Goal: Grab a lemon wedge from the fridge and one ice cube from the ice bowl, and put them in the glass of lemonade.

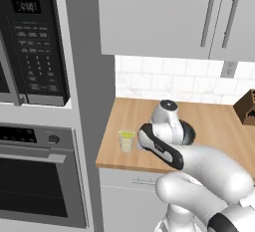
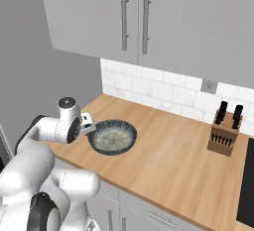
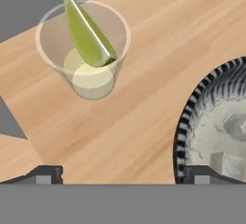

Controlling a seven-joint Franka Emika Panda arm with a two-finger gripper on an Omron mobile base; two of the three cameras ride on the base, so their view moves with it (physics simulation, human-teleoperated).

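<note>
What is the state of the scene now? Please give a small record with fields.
lemon wedge: inside the glass of lemonade, tip above the rim
glass of lemonade: upright on the wooden counter, near its edge
ice bowl: on the counter beside the glass, pale cubes inside
gripper: open, empty, above the counter between glass and bowl
left to do: one ice cube into the glass

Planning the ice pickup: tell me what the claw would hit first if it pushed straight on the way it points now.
Most likely bare counter. The open claw points down at the wood between the glass of lemonade, which already holds the lemon wedge, and the ice bowl. One fingertip sits at the bowl's rim, so depth there is uncertain.
</note>
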